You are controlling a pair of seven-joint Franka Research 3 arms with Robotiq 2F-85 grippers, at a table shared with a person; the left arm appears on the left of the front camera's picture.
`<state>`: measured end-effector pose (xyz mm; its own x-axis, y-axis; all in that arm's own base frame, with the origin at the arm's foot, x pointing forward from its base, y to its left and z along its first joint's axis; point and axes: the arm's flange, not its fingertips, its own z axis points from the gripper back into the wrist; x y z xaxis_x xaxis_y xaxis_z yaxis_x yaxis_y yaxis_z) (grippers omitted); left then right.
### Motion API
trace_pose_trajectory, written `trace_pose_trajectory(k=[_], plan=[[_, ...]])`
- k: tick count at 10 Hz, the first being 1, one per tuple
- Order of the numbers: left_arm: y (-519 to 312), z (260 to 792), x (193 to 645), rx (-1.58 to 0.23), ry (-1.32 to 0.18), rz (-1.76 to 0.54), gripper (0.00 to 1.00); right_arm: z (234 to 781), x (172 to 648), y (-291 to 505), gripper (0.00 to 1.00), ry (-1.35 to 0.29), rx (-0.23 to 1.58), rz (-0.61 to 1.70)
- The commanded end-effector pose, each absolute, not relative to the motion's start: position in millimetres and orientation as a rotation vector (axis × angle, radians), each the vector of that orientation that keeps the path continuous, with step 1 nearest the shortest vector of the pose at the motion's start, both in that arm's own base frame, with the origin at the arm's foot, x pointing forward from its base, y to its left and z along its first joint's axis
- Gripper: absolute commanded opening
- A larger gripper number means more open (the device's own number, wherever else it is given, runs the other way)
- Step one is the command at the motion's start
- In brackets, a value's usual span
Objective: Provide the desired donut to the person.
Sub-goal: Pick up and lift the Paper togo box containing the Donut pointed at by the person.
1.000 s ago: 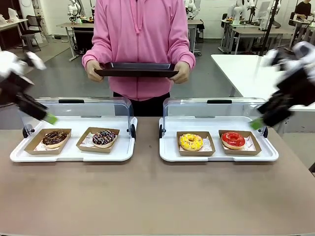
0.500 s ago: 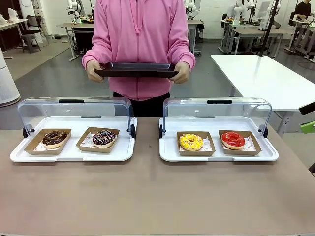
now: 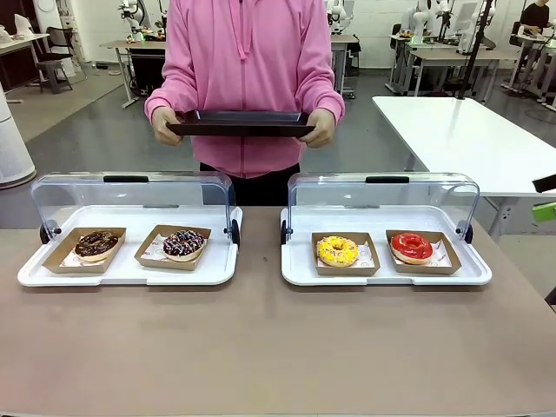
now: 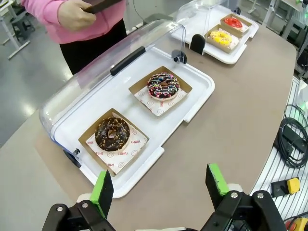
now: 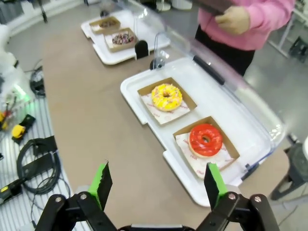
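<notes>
The person (image 3: pixel 250 69) in a pink hoodie stands at the far side holding a dark flat tray (image 3: pixel 241 124) in both hands. Four donuts lie in cardboard trays: a chocolate nut donut (image 3: pixel 95 243) (image 4: pixel 112 134), a chocolate sprinkle donut (image 3: pixel 183 242) (image 4: pixel 163 85), a yellow donut (image 3: pixel 337 250) (image 5: pixel 166 96) and a red donut (image 3: pixel 412 247) (image 5: pixel 205 139). Nothing shows which donut is the desired one. My left gripper (image 4: pixel 159 183) hangs open above the table's left end, short of the chocolate pair. My right gripper (image 5: pixel 158 183) is open and empty, high beside the red donut; its green pad (image 3: pixel 546 211) shows at the right edge.
Each pair sits on a white serving tray (image 3: pixel 122 276) (image 3: pixel 382 278) whose clear lid (image 3: pixel 130 195) (image 3: pixel 382 195) stands raised at the back. Black cables (image 4: pixel 293 144) (image 5: pixel 33 168) and a yellow button box (image 4: pixel 291 185) lie beside the table. A white table (image 3: pixel 460 139) stands behind on the right.
Both arms have pulled back from over the serving trays, the left out past the left edge, the right to the right edge. The person and the donuts have not moved.
</notes>
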<state>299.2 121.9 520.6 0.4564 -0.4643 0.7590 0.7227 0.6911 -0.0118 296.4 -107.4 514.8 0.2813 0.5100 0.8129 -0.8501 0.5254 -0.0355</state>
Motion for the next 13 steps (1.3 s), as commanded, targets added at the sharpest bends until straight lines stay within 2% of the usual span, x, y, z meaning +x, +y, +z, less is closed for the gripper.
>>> trace_pose_trajectory(k=[1,5,10,12,13], plan=[[78,449,251,-0.349,-0.867,-0.746,1.0,493,286,-96,1.0,-0.953,0.454,0.961],[81,452,254,-0.355,-0.905,-0.737,1.0,498,286,-94,1.0,-1.02,0.458,0.951],[85,452,256,-0.353,-0.913,-0.741,1.0,500,286,-90,1.0,-1.015,0.448,0.985],[78,451,255,-0.365,-0.883,-0.834,1.0,521,299,-105,1.0,-0.989,0.449,0.97],[125,519,306,-0.365,-0.87,-0.743,1.0,521,299,-105,1.0,-0.989,0.449,0.97]])
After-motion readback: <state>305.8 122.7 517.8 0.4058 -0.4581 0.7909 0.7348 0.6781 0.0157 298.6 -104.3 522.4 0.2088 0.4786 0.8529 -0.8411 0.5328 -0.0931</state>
